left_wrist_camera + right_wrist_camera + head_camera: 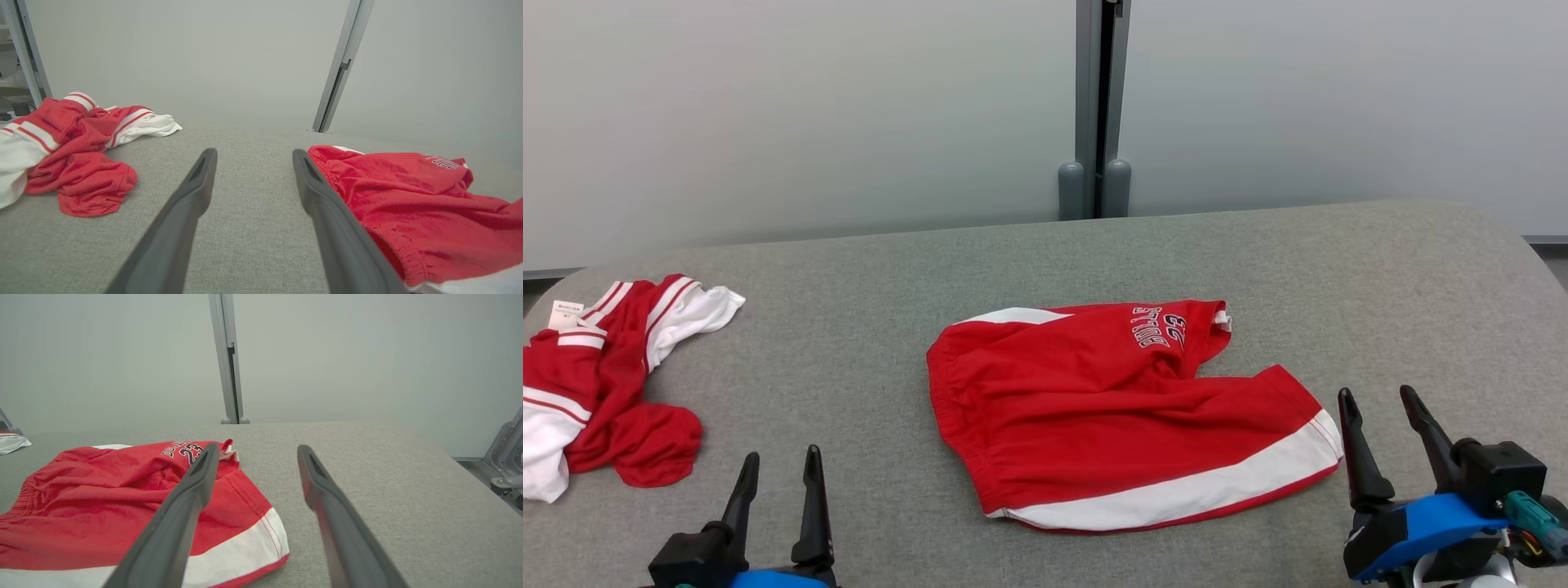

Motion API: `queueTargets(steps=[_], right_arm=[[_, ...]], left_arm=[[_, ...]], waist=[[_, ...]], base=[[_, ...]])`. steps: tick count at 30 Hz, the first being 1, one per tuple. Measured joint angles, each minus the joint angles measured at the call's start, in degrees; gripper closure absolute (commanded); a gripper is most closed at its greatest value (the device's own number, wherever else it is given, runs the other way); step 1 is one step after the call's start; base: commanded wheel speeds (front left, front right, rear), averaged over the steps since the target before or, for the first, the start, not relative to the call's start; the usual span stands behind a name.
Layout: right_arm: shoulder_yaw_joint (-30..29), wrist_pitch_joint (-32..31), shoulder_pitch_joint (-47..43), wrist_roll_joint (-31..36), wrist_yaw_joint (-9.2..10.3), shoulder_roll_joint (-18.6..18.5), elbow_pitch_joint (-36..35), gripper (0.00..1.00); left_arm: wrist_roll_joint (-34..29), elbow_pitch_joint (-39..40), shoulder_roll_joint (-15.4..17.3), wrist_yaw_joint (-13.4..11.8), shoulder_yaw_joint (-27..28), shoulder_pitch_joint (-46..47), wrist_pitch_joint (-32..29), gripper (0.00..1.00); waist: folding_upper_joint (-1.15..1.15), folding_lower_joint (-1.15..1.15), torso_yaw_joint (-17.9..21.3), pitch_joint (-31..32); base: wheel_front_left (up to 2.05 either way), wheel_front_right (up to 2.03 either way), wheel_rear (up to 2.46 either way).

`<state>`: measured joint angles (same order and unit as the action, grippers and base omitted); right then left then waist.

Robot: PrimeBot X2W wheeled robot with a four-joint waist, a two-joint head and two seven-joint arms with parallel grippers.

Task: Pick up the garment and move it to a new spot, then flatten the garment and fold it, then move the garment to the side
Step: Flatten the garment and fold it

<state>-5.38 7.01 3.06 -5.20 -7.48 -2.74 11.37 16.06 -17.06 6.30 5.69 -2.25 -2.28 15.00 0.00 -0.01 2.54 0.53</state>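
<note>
On grey table [849,327]: red shorts [1111,408] | left end effector [781,454] released | right end effector [1375,392] released

The crumpled red-and-white garment [613,384] runs off the head view's left edge, and the print on its white tag [565,314] is too small to read. The red shorts [1111,408] are cut by both wrist views' bottom edges. Their lettering [443,162] is unreadable in the left wrist view.

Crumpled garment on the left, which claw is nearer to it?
Left. The left claw sits beside the crumpled garment; the right claw is just right of the red shorts.
</note>
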Motion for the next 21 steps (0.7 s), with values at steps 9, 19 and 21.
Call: queueTargets(steps=[9, 19, 21], right_arm=[[0.3, -1.3, 0.2, 0.0, 0.0, 0.0, -0.5, 0.0], [1.1, -1.4, 1.4, -0.5, 0.0, 0.0, 0.6, 0.0], [1.5, -1.4, 1.6, -0.5, 0.0, 0.0, 0.8, 0.0]], left_arm=[[-2.7, -1.0, 2.0, 1.3, -9.0, 0.0, -4.3, 0.0], [3.8, -8.3, 2.6, 1.7, -25.2, 3.9, -7.4, 0.0], [4.7, -10.2, 3.0, 1.7, -26.5, 5.5, -7.2, 0.0]], waist=[[0.0, 0.0, 0.2, -1.1], [0.0, 0.01, 0.9, -3.2], [0.0, 0.01, 1.2, -3.6]], base=[[0.0, 0.0, 0.0], [0.0, 0.0, 0.0], [0.0, 0.0, 0.0]])
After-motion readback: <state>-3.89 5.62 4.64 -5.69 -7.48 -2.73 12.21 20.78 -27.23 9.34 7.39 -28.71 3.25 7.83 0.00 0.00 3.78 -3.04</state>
